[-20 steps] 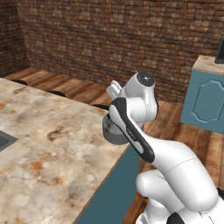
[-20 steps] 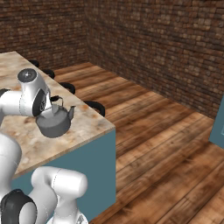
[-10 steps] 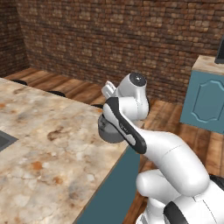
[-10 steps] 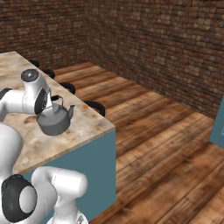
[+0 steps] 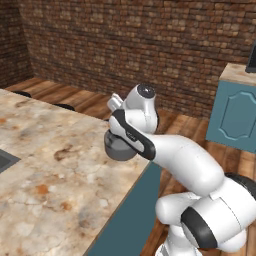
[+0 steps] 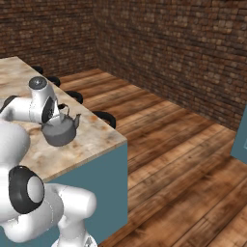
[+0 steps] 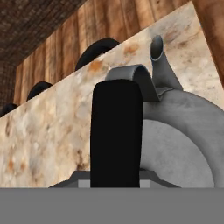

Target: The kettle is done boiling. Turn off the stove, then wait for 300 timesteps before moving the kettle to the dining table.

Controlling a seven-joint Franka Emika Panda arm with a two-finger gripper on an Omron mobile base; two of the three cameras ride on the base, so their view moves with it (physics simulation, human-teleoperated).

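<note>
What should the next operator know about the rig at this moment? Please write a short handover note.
Tool: shut on the kettle's black handle, arm reaching over the dining table.
Kettle: upright above the marbled dining table near its corner, spout pointing toward the edge with the dark stools. I cannot tell whether its base already touches the top.
Done: kettle carried over the table.
Left: set it down if still lifted, open the tool, draw the arm back.
</note>
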